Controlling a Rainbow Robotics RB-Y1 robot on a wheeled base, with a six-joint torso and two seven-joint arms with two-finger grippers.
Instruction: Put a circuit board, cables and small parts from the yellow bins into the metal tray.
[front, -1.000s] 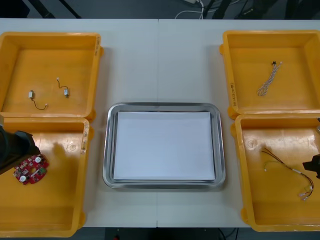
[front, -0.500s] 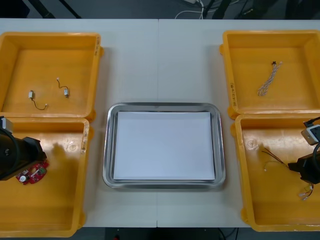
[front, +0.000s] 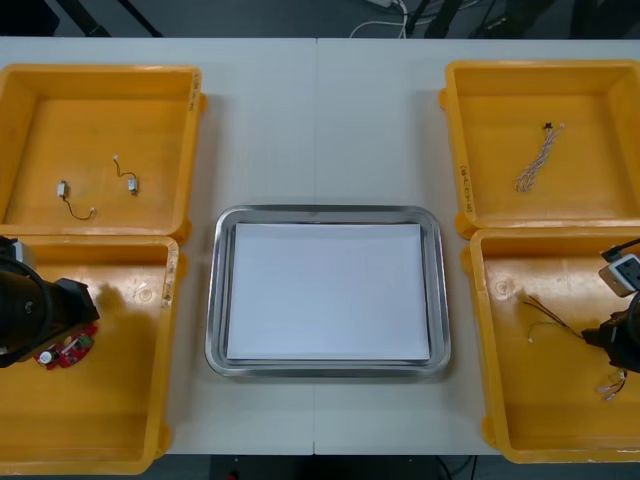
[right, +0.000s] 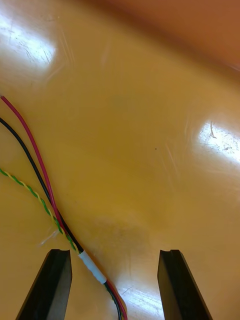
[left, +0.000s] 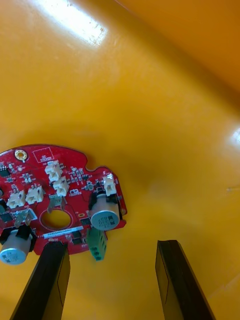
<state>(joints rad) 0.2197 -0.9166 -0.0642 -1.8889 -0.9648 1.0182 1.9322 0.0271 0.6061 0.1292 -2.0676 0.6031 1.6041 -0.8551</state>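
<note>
Left gripper down in yellow bin at tabletop's near-left corner, jaws open, red circuit board at one fingertip. Right gripper in near-right bin, jaws open, red-black-yellow cable running between fingers. Metal tray mid-tabletop.

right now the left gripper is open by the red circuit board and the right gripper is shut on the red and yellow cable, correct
No: the right gripper is open. The right wrist view shows its fingers apart, the red and yellow cable lying between them. The left gripper is open by the red circuit board.
</note>
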